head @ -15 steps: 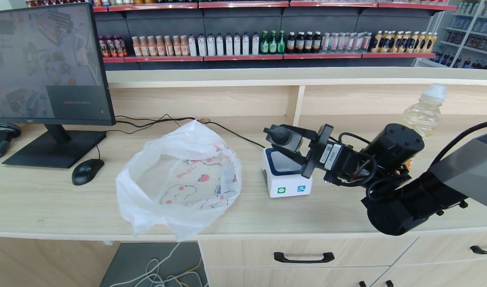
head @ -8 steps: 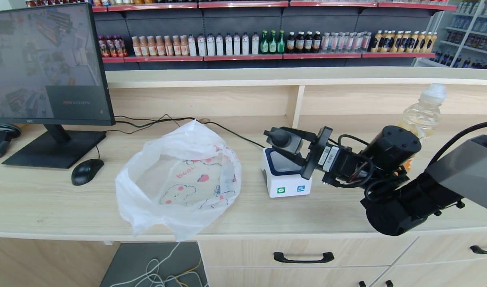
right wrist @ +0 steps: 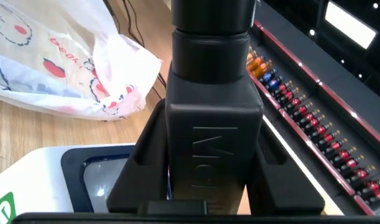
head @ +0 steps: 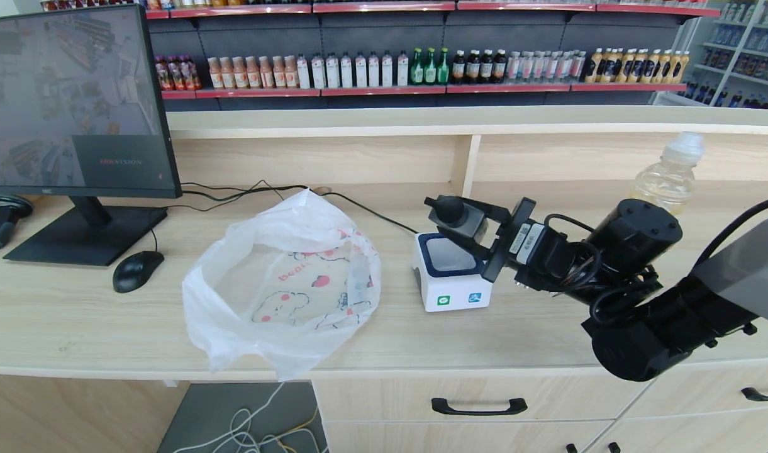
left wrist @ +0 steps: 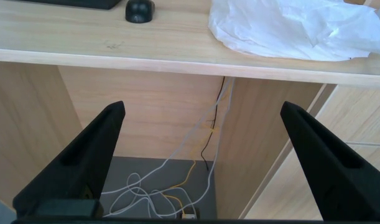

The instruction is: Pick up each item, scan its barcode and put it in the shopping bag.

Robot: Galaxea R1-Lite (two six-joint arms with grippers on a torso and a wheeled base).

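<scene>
Judging by what lies on the counter (head: 75, 314), you are mid-task, at the scanning step for one item. At centre-left of the head view the shopping bag (head: 283, 283) sits open and slumped, and you cannot make out any item inside it. Just right of the bag stands the white scanner (head: 450, 286), its blue-rimmed window facing up. Directly above that window the right gripper (head: 468, 226) is clenched on a dark bottle-shaped item (head: 450, 214), held apart from the scanner, not resting on it. At upper right, behind the right arm, a clear bottle (head: 670, 170) of pale liquid stands upright on the counter. By my reading it is yet to be picked up, scanned and bagged, and the dark item has yet to go into the bag. The left wrist view gives you what the head view lacks: the left gripper (left wrist: 202, 109) is released, fingers spread wide and empty, low before the counter's front, with loose cables (left wrist: 177, 180) below and the bag's edge above. The right wrist view shows the grip up close, both fingers pressed on the item's flat sides, the scanner window at lower left beneath. Whether a barcode faces the window, you cannot tell.
</scene>
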